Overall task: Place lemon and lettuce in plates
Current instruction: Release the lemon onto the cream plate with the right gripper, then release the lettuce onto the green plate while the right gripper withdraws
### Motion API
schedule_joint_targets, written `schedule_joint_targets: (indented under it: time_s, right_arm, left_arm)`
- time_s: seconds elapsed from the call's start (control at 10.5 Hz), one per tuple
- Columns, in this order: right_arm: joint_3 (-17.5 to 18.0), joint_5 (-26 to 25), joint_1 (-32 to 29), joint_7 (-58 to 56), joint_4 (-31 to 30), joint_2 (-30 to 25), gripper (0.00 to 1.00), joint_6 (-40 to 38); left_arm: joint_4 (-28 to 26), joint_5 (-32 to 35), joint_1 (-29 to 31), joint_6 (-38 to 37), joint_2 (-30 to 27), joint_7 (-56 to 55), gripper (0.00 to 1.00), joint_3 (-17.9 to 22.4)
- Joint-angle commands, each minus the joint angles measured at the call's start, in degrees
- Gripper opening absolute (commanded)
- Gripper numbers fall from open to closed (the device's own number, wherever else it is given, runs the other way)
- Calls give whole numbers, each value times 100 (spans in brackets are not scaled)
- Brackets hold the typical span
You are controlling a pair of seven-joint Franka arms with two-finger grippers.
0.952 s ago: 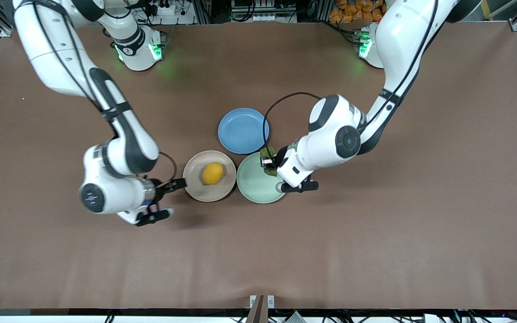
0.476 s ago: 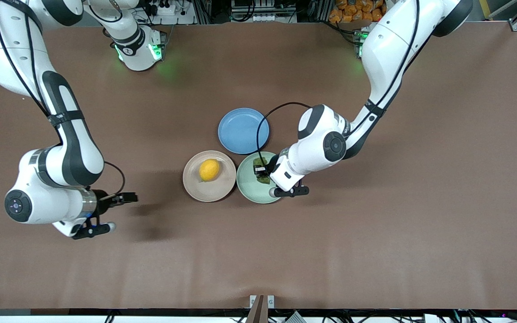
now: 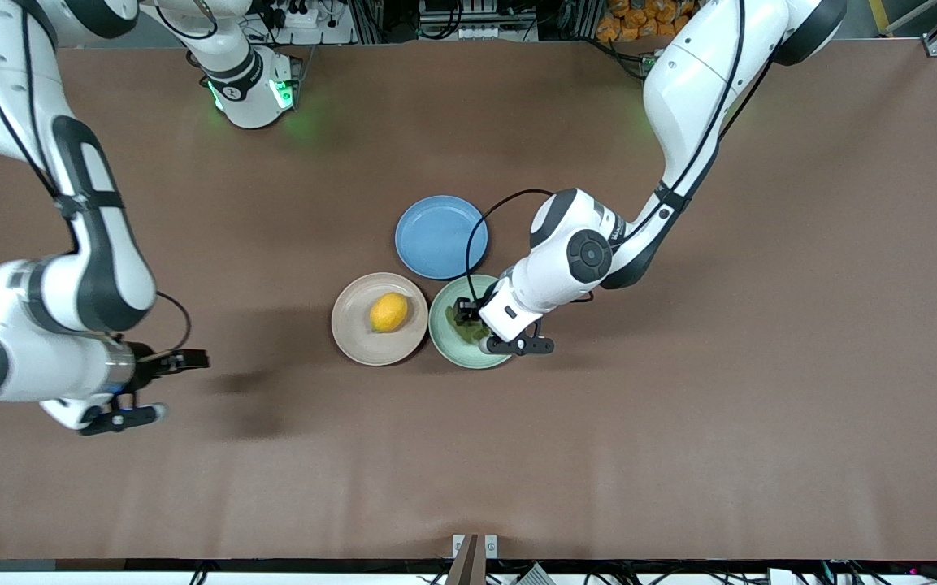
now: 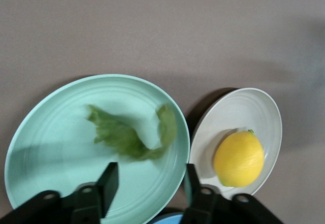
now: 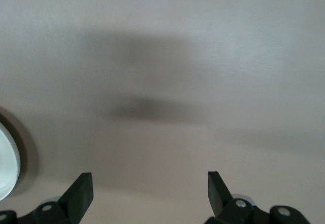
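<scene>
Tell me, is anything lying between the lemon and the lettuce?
Nothing loose: only the touching rims of the beige plate holding the lemon and the mint plate holding the lettuce, clearest in the left wrist view.

Front view: we look down from high across the bench [image 3: 679, 455], facing both bases.
Left wrist view: close over the mint plate [image 4: 40, 132] — shared with our front view [image 3: 445, 335].
Right wrist view: close — bare bench [image 5: 162, 56].

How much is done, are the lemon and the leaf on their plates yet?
Nearly all of it. The lemon sits on the beige plate. The lettuce lies in the mint plate, with the open left pincer above it. The open right pincer is moving away over bare table. Only pulling the left arm away seems left.
</scene>
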Motion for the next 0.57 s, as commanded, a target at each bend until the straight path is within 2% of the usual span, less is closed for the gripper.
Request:
schedule_joint_targets:
  time_s: [0.0, 0.29, 0.48]
  right_arm:
    - [31, -105, -231, 67, -117, -577, 100, -480]
    - [39, -96, -293, 285, -117, -1060, 100, -902]
    - [57, -70, -301, 480, -126, -1341, 100, -1079]
  left_arm:
    - [55, 102, -57, 79, 22, -1, 100, 66]
    - [29, 128, -23, 79, -30, 42, 100, 66]
    - [-120, 539, 30, 53, -153, 34, 100, 74]
